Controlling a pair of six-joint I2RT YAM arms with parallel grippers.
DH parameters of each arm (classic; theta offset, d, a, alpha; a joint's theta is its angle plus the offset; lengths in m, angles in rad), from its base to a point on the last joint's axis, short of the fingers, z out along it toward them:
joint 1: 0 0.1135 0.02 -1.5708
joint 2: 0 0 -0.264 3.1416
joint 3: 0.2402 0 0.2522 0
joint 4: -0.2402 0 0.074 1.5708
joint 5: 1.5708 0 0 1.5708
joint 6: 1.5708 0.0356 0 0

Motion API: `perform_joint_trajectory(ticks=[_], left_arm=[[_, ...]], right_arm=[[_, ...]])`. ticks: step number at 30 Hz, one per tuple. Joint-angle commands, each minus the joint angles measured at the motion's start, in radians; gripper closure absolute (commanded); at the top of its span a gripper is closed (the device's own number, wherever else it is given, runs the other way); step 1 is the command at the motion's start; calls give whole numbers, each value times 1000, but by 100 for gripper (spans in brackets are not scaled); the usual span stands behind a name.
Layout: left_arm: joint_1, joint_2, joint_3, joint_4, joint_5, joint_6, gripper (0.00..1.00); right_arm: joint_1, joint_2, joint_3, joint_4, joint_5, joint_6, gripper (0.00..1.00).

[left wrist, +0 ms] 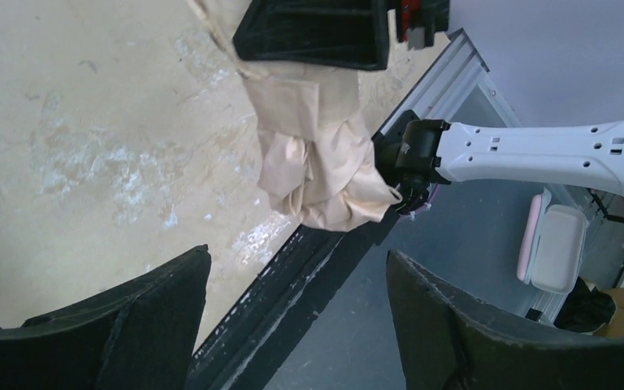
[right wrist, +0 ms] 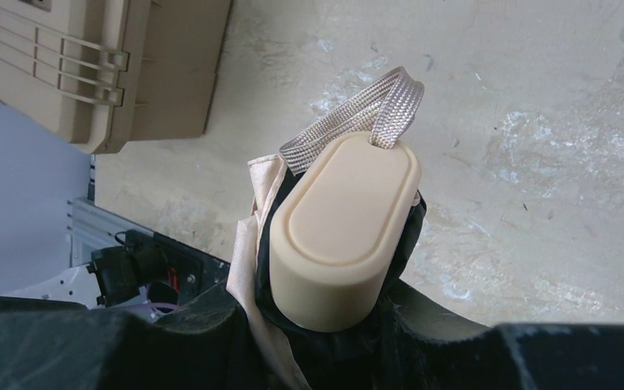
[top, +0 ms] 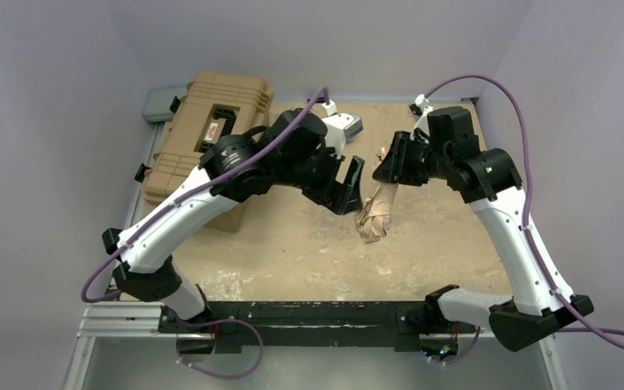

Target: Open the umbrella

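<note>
The right gripper (top: pixel 392 169) is clamped on the upper end of the compact folding umbrella of pale beige cloth (top: pixel 376 213). The umbrella hangs folded below that gripper, over the middle of the sandy, scuffed tabletop (top: pixel 292 252). Whether its lower tip touches the surface cannot be told.

From the right wrist, the rounded oblong beige plastic handle (right wrist: pixel 343 231) sits between the 2 black fingers. Black fabric and a fold of beige cloth are pinched around its base, and a grey woven loop strap (right wrist: pixel 366 114) sticks out of its end.

The left gripper (left wrist: pixel 296 260) has its 2 jaws wide apart and grips nothing. It points at the crumpled lower end of the cloth, near it but not touching.

A tan ribbed hard case with a black handle (top: pixel 211 130) lies at the far left of the table, behind the left arm.
</note>
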Motion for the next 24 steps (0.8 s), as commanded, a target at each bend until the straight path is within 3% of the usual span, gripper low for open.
perform_joint_trajectory(ticks=[1, 9, 24], left_arm=[[-12, 66, 138, 4, 37, 88, 23], [-22, 177, 262, -9, 88, 114, 26], [-31, 247, 301, -39, 71, 113, 34]], right_arm=[[5, -6, 57, 16, -49, -19, 100], [5, -5, 64, 25, -77, -33, 100], [5, 31, 140, 18, -114, -56, 100]])
